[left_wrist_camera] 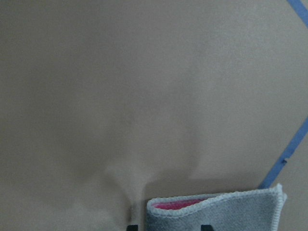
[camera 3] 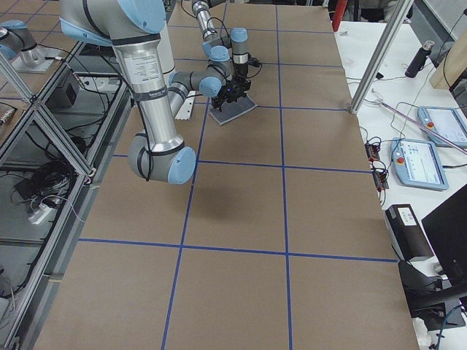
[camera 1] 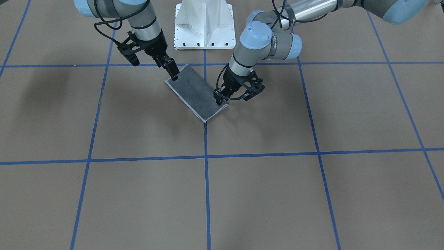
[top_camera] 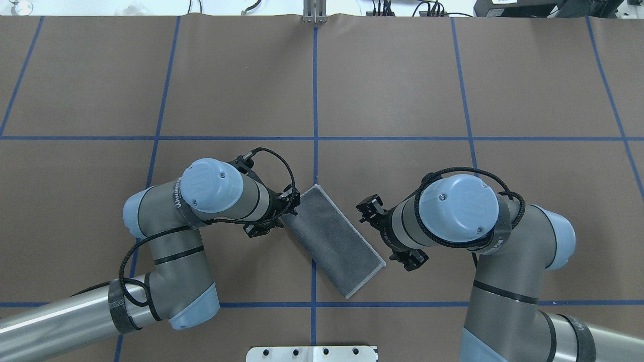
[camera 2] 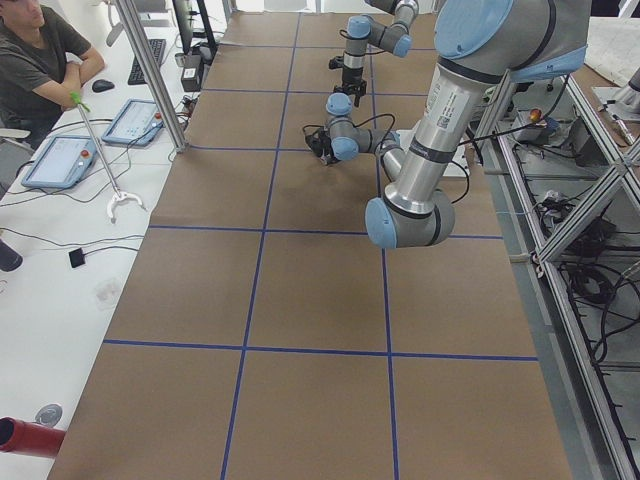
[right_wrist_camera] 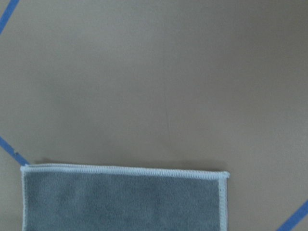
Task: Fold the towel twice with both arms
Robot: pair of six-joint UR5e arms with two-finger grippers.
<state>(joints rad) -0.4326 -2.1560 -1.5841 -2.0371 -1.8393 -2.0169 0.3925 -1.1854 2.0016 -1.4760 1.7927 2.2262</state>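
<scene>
Front cam: towel (camera 1: 196,93), folded into a grey strip, lies slantwise on desk (camera 1: 104,121). Overhead: left gripper (top_camera: 274,213) and right gripper (top_camera: 390,234) at opp. ends, both spread apart. Left wrist cam: pink peeks inside the fold.

Brown table (camera 1: 138,201), blue grid lines (camera 1: 207,194)
</scene>
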